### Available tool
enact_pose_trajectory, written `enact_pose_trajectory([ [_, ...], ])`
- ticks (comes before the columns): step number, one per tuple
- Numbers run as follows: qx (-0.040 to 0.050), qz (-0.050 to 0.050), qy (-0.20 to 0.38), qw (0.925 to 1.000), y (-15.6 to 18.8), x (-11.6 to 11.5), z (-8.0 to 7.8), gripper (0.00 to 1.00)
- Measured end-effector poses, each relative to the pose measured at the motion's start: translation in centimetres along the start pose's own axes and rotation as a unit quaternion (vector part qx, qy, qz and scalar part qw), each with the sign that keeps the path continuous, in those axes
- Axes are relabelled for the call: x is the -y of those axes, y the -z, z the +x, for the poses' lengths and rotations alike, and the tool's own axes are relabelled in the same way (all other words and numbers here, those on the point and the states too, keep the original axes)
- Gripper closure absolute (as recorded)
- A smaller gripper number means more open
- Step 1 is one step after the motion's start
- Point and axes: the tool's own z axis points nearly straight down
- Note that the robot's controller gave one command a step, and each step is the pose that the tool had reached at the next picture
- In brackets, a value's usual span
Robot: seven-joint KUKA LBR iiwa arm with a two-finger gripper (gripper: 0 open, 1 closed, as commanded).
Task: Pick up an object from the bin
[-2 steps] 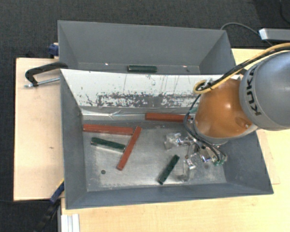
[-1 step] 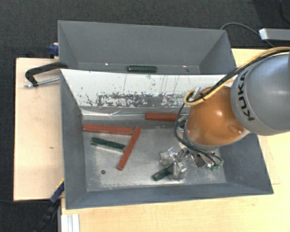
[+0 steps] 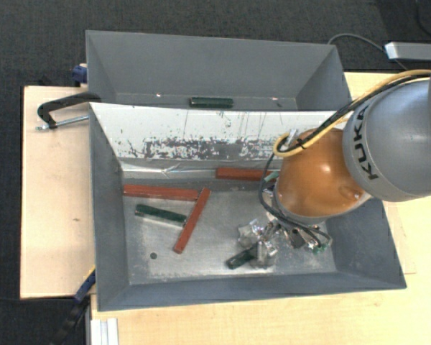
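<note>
Dark green short stick (image 3: 238, 261) lies on the floor of the grey bin (image 3: 106, 221), near the front wall and right of the middle, tilted a little with its left end lower in the camera view. Its right end runs in under the metal jaws, which are low over the floor there, just below the arm's orange cover (image 3: 312, 182). Whether the jaws are spread, pressed together or pinching the stick cannot be told, as their metal parts blur into one cluster. Well apart to the left lie a long red-brown stick (image 3: 160, 190) set crosswise, a second red-brown stick (image 3: 191, 221) leaning diagonally with its upper end touching the first, and a longer dark green stick (image 3: 160, 214) between them. A third red-brown stick (image 3: 238, 172) lies by the back wall, its right end hidden by the cover.
</note>
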Motion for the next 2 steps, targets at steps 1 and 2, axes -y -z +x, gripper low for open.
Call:
enact_pose_trajectory([
  [1, 0.0024, 0.001, 0.0, 1.0, 8.59, -0.69, -3.69, 1.0],
  [2, 0.0024, 0.001, 0.0, 1.0, 8.59, -0.69, -3.69, 1.0],
])
